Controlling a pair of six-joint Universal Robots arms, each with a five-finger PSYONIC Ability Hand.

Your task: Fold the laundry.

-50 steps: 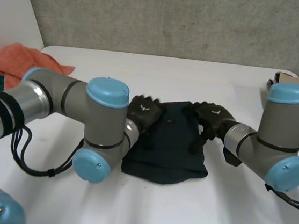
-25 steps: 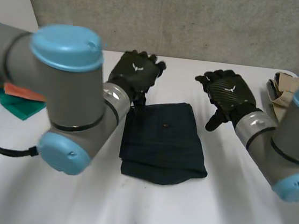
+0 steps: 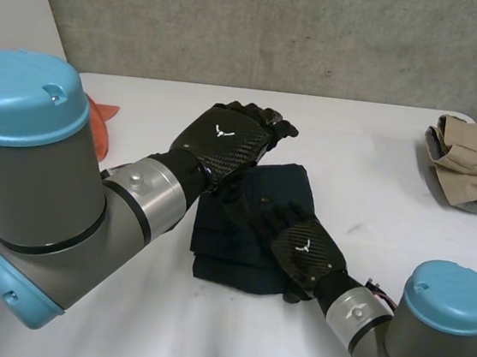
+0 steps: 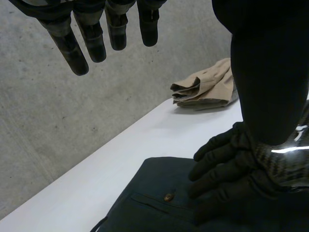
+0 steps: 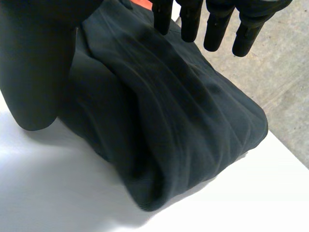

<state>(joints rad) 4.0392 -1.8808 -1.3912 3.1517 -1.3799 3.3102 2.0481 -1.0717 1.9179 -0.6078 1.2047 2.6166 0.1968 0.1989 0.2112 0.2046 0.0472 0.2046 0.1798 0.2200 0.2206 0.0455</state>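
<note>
Folded navy trousers (image 3: 218,245) lie on the white table (image 3: 371,150). The right hand (image 3: 303,251) rests on them with relaxed fingers; the left hand (image 3: 226,138) hovers at their far edge, fingers straight.

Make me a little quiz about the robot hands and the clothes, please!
1. True or false: the left hand is gripping the dark folded garment.
2. Pick one: which hand rests on the dark folded garment? A the left hand, B the right hand, C both.
3. Fill in the word: the folded clothes at the far right corner of the table are ____ in colour.

Key: 1 false, its straight fingers hang in the air above the garment. 2 B. 3 beige.
</note>
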